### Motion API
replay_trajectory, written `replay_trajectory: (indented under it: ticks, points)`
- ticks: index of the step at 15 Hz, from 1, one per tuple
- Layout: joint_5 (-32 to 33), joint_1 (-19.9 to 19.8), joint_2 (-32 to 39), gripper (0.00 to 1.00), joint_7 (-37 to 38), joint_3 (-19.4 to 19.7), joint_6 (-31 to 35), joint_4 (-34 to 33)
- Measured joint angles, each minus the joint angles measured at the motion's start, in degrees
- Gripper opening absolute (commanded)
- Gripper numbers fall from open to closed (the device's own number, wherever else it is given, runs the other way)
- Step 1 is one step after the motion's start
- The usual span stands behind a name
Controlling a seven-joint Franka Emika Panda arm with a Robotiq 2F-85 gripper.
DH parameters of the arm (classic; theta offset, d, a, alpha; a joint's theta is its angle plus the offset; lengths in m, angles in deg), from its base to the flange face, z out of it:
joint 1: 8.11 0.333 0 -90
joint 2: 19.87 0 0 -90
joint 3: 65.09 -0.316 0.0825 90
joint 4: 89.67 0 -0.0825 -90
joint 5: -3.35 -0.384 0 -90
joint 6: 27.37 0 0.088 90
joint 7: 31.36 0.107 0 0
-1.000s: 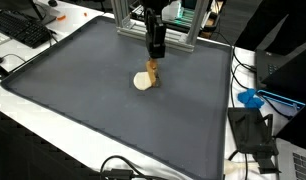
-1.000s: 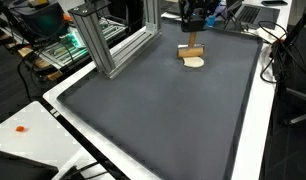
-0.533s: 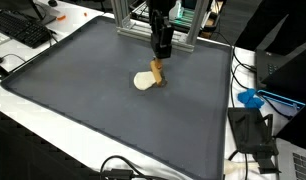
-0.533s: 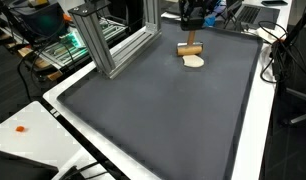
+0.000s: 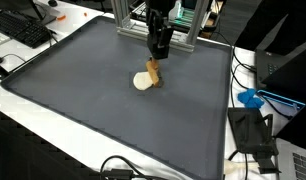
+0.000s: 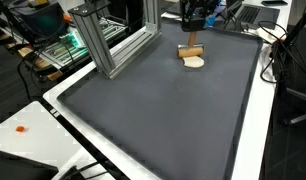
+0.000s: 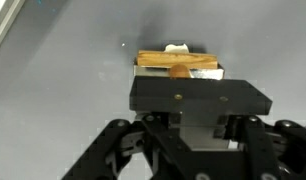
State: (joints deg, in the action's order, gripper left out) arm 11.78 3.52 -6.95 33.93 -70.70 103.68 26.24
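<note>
My gripper (image 5: 156,58) hangs over the far part of a dark mat (image 5: 83,90), also seen in the exterior view from the opposite side (image 6: 194,38). It is shut on the handle of a small wooden roller (image 5: 151,68) (image 6: 192,50), which it holds down on the mat. A cream round piece (image 5: 143,83) (image 6: 195,62) lies flat on the mat, right beside and partly under the roller. In the wrist view the wooden roller (image 7: 163,62) shows beyond the black gripper body, with a bit of the pale piece (image 7: 177,47) behind it. The fingertips are hidden there.
An aluminium frame (image 5: 128,20) (image 6: 113,50) stands at the mat's far edge close to the gripper. A keyboard (image 5: 23,30), a blue object (image 5: 251,98) and black cables (image 5: 248,130) lie on the white table around the mat. A small orange thing (image 6: 21,128) lies on the table.
The gripper with the roller stayed low and shifted slightly towards the edge of the cream piece, then came back to almost where it was one second ago.
</note>
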Motion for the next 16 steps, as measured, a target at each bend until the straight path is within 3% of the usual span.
replay_trajectory:
  ticks: [16]
  points:
    - [10.44, 0.49, 0.08, 0.34, 0.17, 1.45, 5.31, 1.19]
